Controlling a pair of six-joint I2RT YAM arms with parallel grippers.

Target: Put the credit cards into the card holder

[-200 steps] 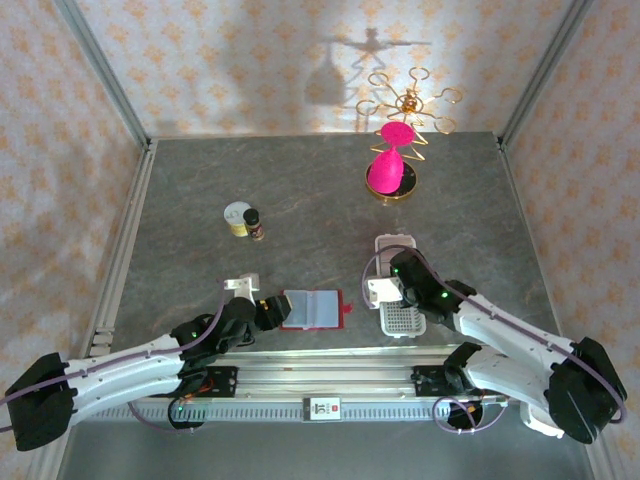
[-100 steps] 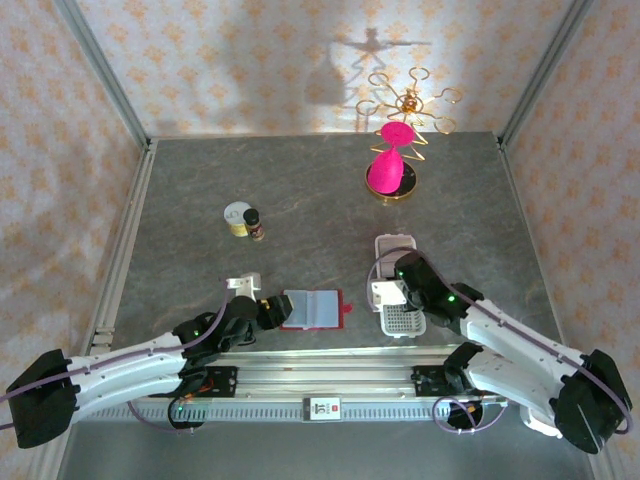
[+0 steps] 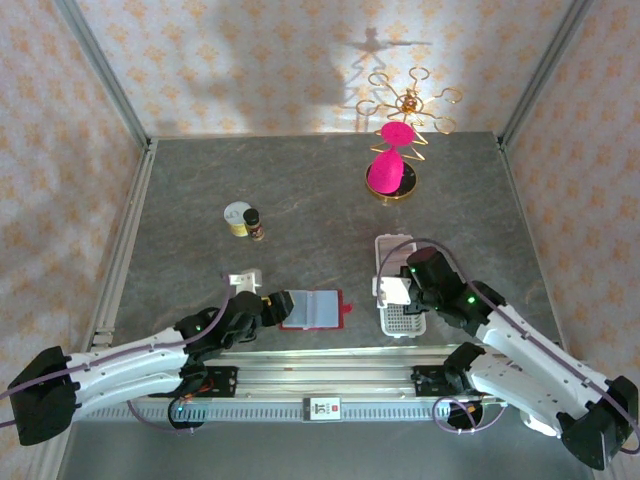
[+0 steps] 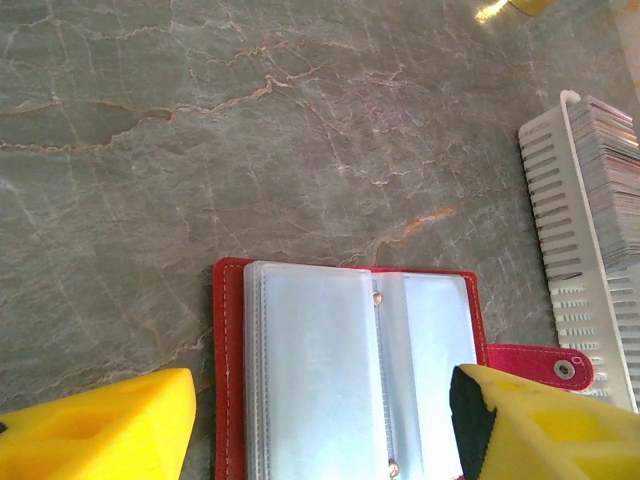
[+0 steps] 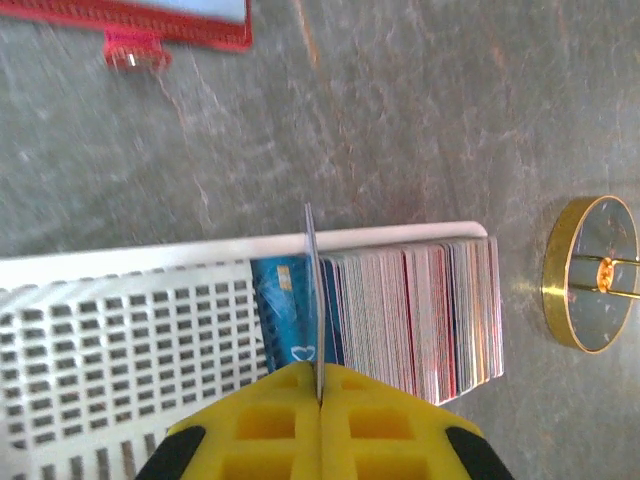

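Pinch of the right claw (image 5: 320, 385) is now closed on one card (image 5: 311, 290), held upright at the white tray (image 5: 120, 270). The left claw (image 4: 320, 430) is spread wider at the opened red wallet (image 4: 350, 370), so transfer is judged ready.

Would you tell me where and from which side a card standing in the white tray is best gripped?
Take the blue card at the stack's open end by its top edge, from above, jaws on its two faces. The credit cards stand on edge, packed face to face in the white tray, so probably only top edges are free. The right gripper pinches one card that way.
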